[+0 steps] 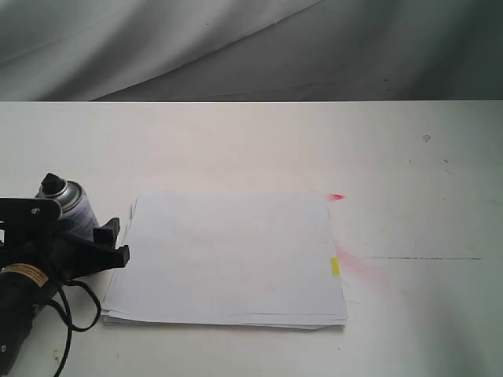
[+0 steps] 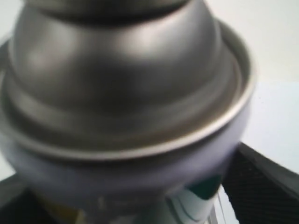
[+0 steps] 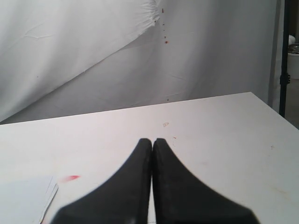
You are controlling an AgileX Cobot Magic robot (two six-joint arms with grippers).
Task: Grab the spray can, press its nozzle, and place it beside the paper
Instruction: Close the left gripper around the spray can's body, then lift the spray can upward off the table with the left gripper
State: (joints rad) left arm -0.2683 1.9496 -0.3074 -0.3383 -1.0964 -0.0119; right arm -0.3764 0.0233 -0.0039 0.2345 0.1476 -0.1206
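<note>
A pale table [image 1: 251, 141] fills most of the exterior view, with a grey-white cloth [image 1: 196, 47] hanging behind the edge farthest from the paper. The paper [image 1: 228, 255], a thin white stack with slightly uneven edges, lies flat on the table. The left gripper [image 1: 112, 243] sits just off the paper's left edge, its black prongs pointing at that edge. It is open around the spray can [image 1: 75, 206], which stands upright just beside the paper's far left corner. The can's foot is hidden behind the gripper, so I cannot tell whether it rests on the table. In the left wrist view the can's silver dome fills the picture, with one textured black finger [image 2: 261, 186] at its side. The right gripper [image 3: 152, 144] shows only in its own wrist view, above the table with a corner of the paper in sight. Its two black fingers are pressed together, holding nothing. The black nozzle [image 1: 52, 184] caps the can, tipped slightly away from the paper. A pink haze [image 1: 357, 263] stains the table along the paper's right edge. A small red smear [image 1: 336, 196] marks the far right corner, and a yellow fleck [image 1: 335, 267] sits on the right edge.
</note>
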